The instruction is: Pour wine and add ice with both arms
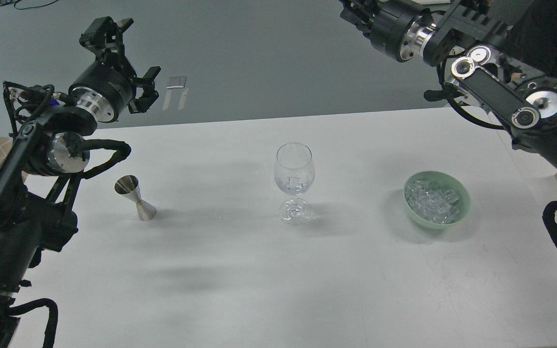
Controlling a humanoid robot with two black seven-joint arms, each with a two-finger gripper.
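A clear wine glass (294,166) stands upright mid-table. The bottom of its bowl holds something clear and glassy (295,184); I cannot tell wine from ice cubes there. A heap of clear ice cubes (432,200) fills a pale green bowl (462,209) to the glass's right. My left gripper (136,65) is open and empty, raised above the table's far left edge, well away from the glass. My right arm (501,96) reaches to the top edge; only the base of my right gripper (356,10) shows, its fingers cut off.
A steel jigger (136,198) stands upright on the white table (240,280), left of the glass and below my left arm. A person's dark clothing (554,38) shows at the far right behind my right arm. A black cable (556,237) loops at the right edge.
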